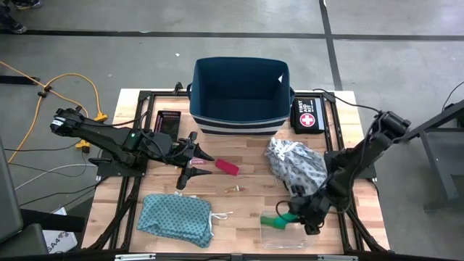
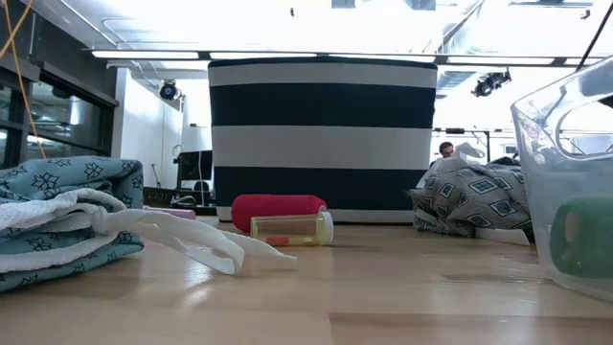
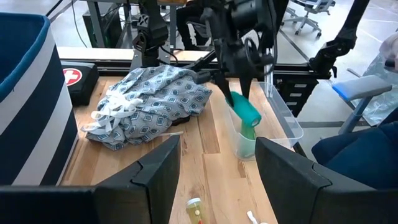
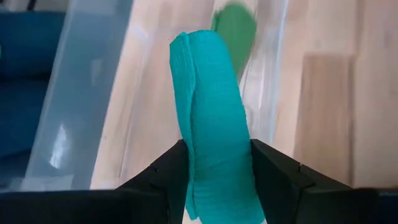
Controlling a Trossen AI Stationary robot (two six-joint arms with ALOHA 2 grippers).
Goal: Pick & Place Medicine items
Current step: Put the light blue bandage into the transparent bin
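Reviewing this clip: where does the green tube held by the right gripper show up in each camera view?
High view: green tube low right, at the right gripper, over the clear container.
Low view: that tube is not in it; only a green shape inside the container at the right edge.
Left wrist view: tube hanging above the container.
Right wrist view: tube centre, between the fingers.
Shared landmark: the clear container.

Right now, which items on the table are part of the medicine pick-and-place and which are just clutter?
Job:
- green tube in the right gripper, over the clear tray
- second green tube already in the tray
- red-pink tube
- orange vial

Lying about:
- teal cloth
- grey patterned cloth
- first aid pouch
- striped bin
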